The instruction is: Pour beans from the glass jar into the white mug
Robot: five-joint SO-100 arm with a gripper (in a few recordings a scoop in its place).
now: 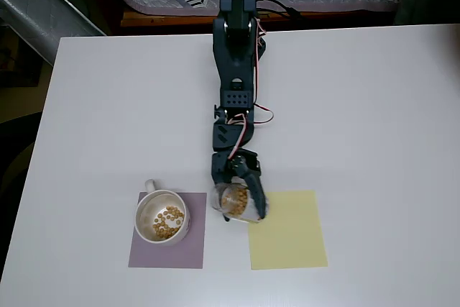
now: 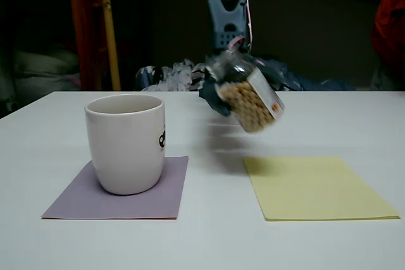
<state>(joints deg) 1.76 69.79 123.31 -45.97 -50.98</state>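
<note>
Fingers of the gripper point(image 1: 241, 195) clamp the glass jar point(image 2: 248, 98), tilted in the air with beans point(image 2: 247, 105) inside, between the yellow sheet point(image 2: 316, 188) and the white mug point(image 1: 162, 217), which holds some beans on its purple mat point(image 1: 194, 249).

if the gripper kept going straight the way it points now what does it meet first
The gripper, shut on the tilted jar, points almost level toward the table's near edge. Straight on, the jar would likely pass above the yellow sheet's level and meet nothing before that edge, not even the mug; depth is uncertain.
</note>
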